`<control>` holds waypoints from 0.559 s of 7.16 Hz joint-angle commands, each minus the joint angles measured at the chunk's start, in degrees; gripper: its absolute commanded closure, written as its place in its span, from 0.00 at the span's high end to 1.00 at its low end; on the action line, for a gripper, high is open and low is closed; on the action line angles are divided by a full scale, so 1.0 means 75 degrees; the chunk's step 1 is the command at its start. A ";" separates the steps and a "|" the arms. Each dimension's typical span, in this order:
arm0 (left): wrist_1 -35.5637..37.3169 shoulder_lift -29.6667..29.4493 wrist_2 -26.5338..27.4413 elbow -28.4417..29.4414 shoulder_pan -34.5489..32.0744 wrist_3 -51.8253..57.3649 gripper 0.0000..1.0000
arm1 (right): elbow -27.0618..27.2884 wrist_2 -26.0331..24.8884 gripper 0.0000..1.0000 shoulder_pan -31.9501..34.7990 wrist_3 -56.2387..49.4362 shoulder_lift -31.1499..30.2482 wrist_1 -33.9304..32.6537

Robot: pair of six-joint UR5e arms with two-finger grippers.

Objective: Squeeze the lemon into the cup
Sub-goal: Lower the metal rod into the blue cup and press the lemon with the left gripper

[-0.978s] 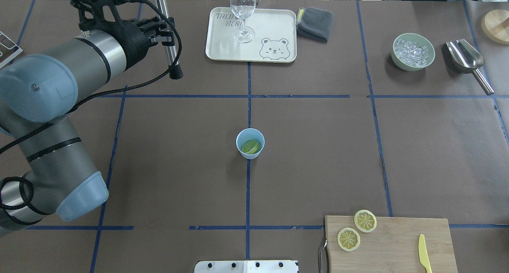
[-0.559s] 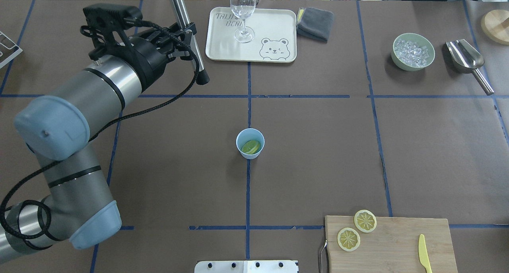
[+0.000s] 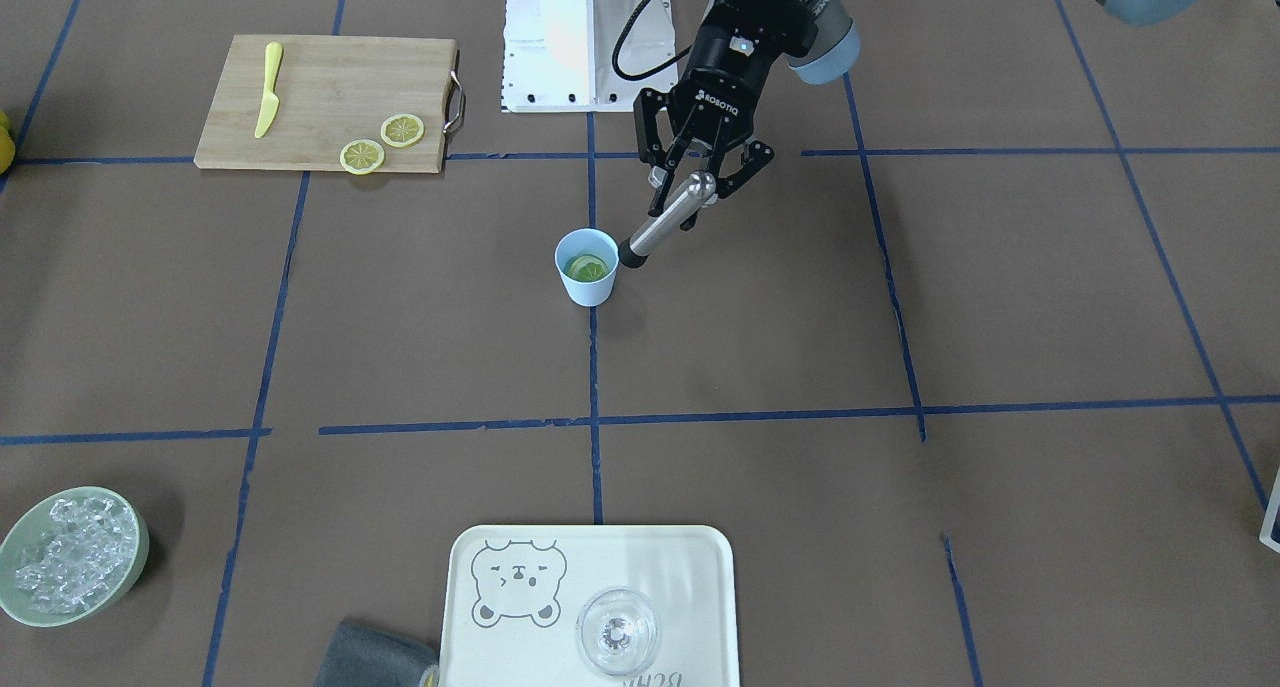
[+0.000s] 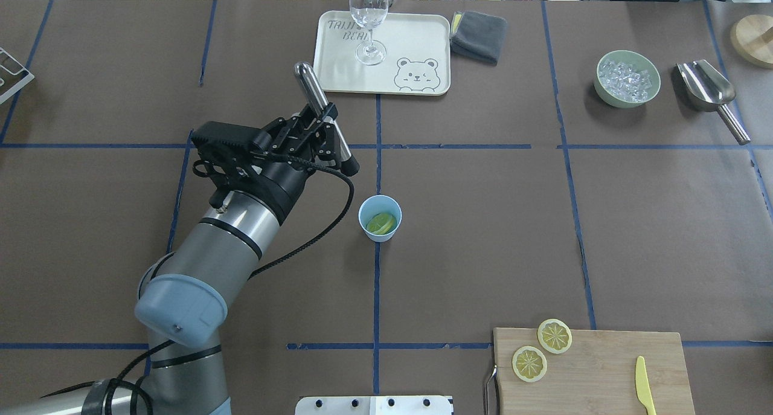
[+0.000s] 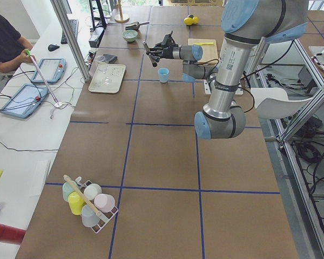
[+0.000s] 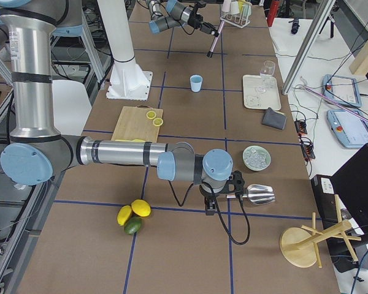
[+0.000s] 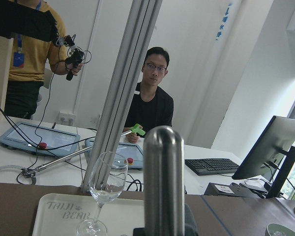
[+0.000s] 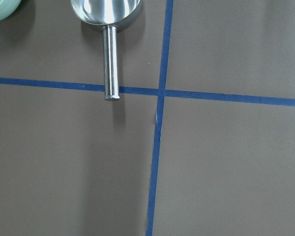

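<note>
**Left gripper clamped on the muddler, lemon slice already in the cup**

The left gripper (image 4: 314, 132) has its fingers closed on the shaft of a steel muddler (image 4: 309, 92), tilted with its black tip toward the cup (image 4: 380, 218). The front-facing camera makes that tip look as if it is just beside the cup's rim. The overhead view shows brown table between them, so I read them as near but apart. How high the tip rides I cannot judge.

The lemon slice (image 4: 381, 223) lies inside the cup, leaning on the wall. It looks greenish against the blue plastic, and its lower edge is hidden by the rim. Two more slices (image 4: 554, 335) sit on the cutting board (image 4: 595, 373) beside a yellow knife (image 4: 644, 385).

My left wrist camera is little help. The muddler's rounded steel end fills the middle of the view, and no fingers or cup show. Behind it I see the wine glass (image 7: 105, 191) on the bear tray (image 4: 381, 83).

The right gripper (image 6: 232, 187) appears only in the right side view, small and dark at the end of the near arm. I cannot tell whether it is apart or together. Its wrist camera shows no fingers, only blue tape lines and the handle of the metal scoop (image 8: 110, 61), whose bowl is cut off at the top edge. The overhead view shows the whole scoop, next to the bowl of ice (image 4: 627, 78).
</note>
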 commanded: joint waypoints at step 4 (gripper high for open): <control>-0.0041 -0.0711 0.0629 0.0731 0.0597 0.1015 0.00 | 0.0065 -0.0005 1.00 0.0007 0.0017 0.0131 0.0006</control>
